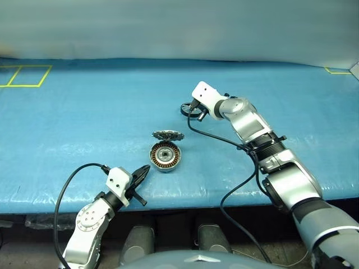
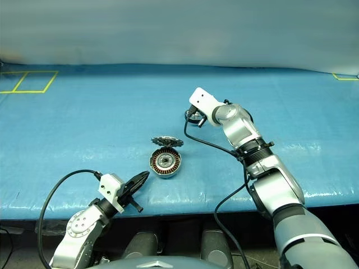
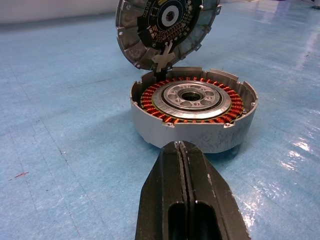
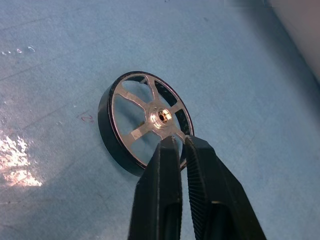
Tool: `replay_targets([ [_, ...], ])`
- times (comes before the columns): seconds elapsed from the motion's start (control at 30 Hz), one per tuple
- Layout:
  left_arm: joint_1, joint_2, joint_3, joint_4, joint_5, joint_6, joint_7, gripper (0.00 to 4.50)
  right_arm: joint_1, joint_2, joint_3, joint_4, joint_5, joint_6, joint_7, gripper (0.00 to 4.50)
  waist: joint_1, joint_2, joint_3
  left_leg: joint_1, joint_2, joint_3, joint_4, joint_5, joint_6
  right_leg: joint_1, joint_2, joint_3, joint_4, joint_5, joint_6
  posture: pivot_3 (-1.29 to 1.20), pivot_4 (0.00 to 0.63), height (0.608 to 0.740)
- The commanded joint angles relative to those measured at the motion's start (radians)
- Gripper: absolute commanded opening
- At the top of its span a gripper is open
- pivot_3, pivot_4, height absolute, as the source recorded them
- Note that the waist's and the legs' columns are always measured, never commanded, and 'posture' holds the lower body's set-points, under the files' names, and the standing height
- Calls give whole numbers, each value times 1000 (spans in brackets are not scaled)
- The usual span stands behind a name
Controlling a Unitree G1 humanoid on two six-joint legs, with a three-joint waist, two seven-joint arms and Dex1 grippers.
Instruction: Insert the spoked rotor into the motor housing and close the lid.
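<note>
the blue surface (image 1: pixel 84 129) carried the parts near its middle. the motor housing (image 1: pixel 165 156) sat flat there, its ring of copper-brown windings around a silvery centre facing up. the lid (image 1: pixel 168 135) stood tilted open at the housing's far edge, touching its rim, with its inner face turned toward the robot. in the left wrist view the housing (image 3: pixel 194 115) showed a notched grey wall and the lid (image 3: pixel 165 30) leaned above it.

the left hand (image 1: pixel 141 174) lay low near the front edge of the surface, just short of the housing and apart from it, its two black fingers (image 3: pixel 170 190) pressed together and holding nothing.

the right hand (image 1: pixel 190 109) reached out beyond and to the right of the housing, over the spoked rotor (image 4: pixel 145 120). the rotor lay flat on the surface, well apart from the housing, its silvery spoked face and hub upward. the right fingers (image 4: pixel 160 185) stood slightly parted with a narrow gap, their tips at the rotor's near rim; whether they touched it could not be told.

yellow tape lines (image 1: pixel 25 75) marked the far left corner.
</note>
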Motion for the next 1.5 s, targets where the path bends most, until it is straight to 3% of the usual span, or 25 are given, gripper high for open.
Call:
replay_targets([
  [0.03, 4, -9, -5, -19, 3, -22, 8, 0, -71, 37, -90, 70, 20, -28, -54, 1528, -2, 0, 0, 0, 0, 0, 0, 0, 0, 0, 0, 0, 0, 0, 0, 0, 150, 740],
  [0.13, 9, -13, -8, -20, 5, -25, 14, 0, -102, 78, -159, 131, 57, 7, -83, 2532, -4, 0, 0, 0, 0, 0, 0, 0, 0, 0, 1, 0, 0, 1, -1, 0, 150, 740],
  [0.7, 13, -19, -20, -6, 19, -16, 17, 0, -107, 195, -333, 186, 149, 152, -192, 2532, -10, 1, 0, 1, 0, 2, -4, 0, 0, -2, 2, 1, 1, 1, -1, 0, 150, 740],
  [1.5, 14, -18, -27, -9, 18, -10, 22, 0, -62, 223, -317, 324, 115, 33, -229, 2532, -11, 1, 0, 2, 0, 2, -4, 0, 0, -2, 3, 1, 1, 1, -1, 0, 150, 740],
])
